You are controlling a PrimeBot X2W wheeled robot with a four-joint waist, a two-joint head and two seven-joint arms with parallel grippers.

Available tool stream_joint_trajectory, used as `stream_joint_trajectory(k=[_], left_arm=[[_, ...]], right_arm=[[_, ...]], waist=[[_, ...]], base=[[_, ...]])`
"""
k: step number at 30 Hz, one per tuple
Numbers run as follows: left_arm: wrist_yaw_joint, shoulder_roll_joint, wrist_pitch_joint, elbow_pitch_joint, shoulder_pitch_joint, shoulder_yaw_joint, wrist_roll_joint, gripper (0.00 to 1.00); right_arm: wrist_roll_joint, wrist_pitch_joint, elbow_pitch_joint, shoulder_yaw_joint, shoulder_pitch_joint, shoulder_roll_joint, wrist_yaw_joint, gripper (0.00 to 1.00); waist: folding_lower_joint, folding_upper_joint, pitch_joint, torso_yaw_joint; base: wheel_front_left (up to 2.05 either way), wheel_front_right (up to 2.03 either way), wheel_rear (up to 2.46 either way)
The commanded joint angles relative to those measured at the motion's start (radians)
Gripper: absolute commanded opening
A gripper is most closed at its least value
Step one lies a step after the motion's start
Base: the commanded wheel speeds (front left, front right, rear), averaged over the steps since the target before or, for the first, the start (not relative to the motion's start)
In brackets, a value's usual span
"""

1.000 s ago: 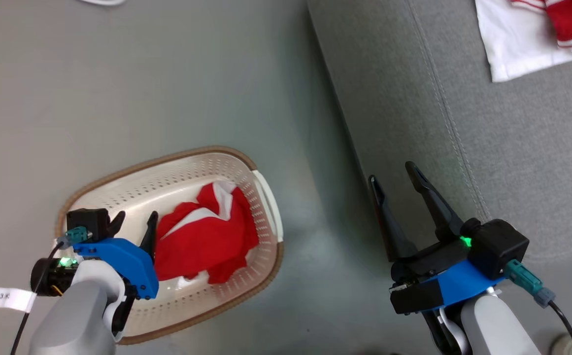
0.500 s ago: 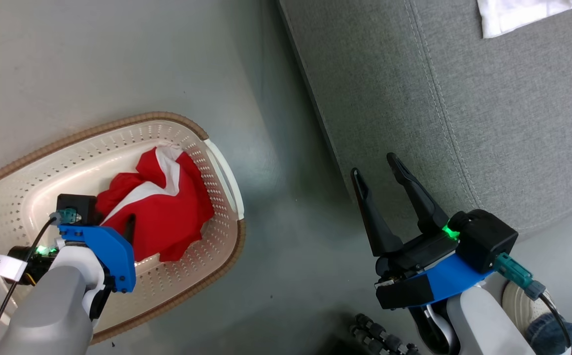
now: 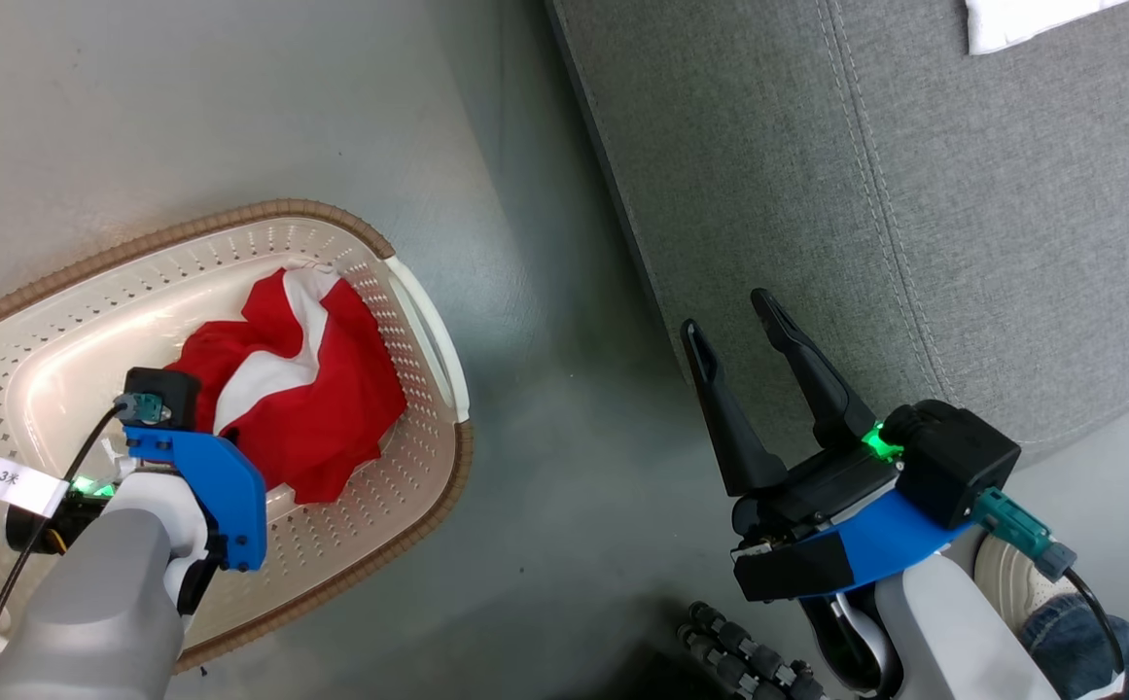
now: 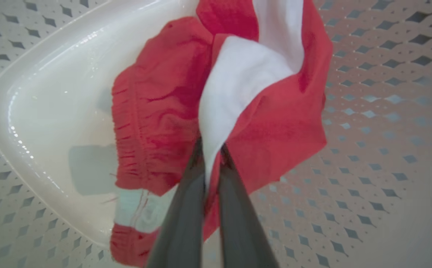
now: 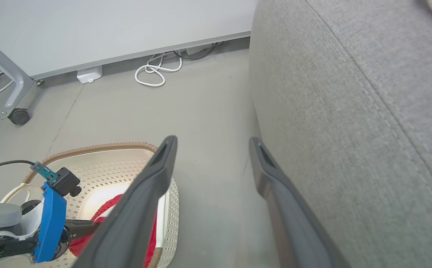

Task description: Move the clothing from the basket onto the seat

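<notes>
One red-and-white garment (image 3: 331, 418) lies bunched in the laundry basket (image 3: 331, 209) on the floor (image 3: 185, 117). Your left end effector (image 4: 211, 146) is clenched on a raised fold where red meets white (an easy ridge to pinch), apparently ready for lifting. Your right end effector (image 3: 724, 311) hangs released beside the grey sofa seat (image 3: 914, 243), probably to keep clear.

The left arm is reaching down at the lower left of the head view, pale forearm and blue wrist bracket angled forward. The left pincer (image 4: 210, 146) is pinching its two dark fingers almost together on a fold of the clothing (image 4: 275, 123). The right pincer (image 3: 727, 316) is hovering with its long fingers spread wide in a V, gripping nothing.
</notes>
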Motion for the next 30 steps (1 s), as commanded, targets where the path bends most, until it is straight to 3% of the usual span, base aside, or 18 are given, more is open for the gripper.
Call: stream_joint_trajectory(k=[1, 17, 24, 30], left_arm=[[-0.001, 0.003, -0.002, 0.003, -0.019, -0.003, -0.001, 0.0], [-0.012, -0.033, -0.046, 0.008, -0.004, -0.023, -0.044, 0.0], [-0.011, -0.083, -0.07, -0.05, 0.045, -0.069, -0.087, 0.0], [-0.011, -0.096, -0.099, -0.175, 0.118, -0.172, -0.146, 0.0]], right_arm=[[0.006, -0.006, -0.002, 0.001, -0.017, 0.001, 0.0, 1.0], [-0.002, -0.006, 0.021, 0.0, -0.023, 0.001, 0.0, 1.0], [-0.03, -0.005, 0.075, -0.013, 0.0, 0.0, 0.0, 1.0], [-0.054, 0.007, 0.125, -0.022, 0.037, 0.0, 0.0, 1.0]], waist=[[-0.0001, 0.0, -0.002, 0.0], [-0.0001, 0.0, -0.086, 0.028], [-0.0001, 0.0, -0.247, 0.1], [-0.0001, 0.0, -0.437, 0.165]], base=[[0.0, 0.0, 0.0], [0.0, 0.0, 0.0], [0.0, 0.0, 0.0], [0.0, 0.0, 0.0]])
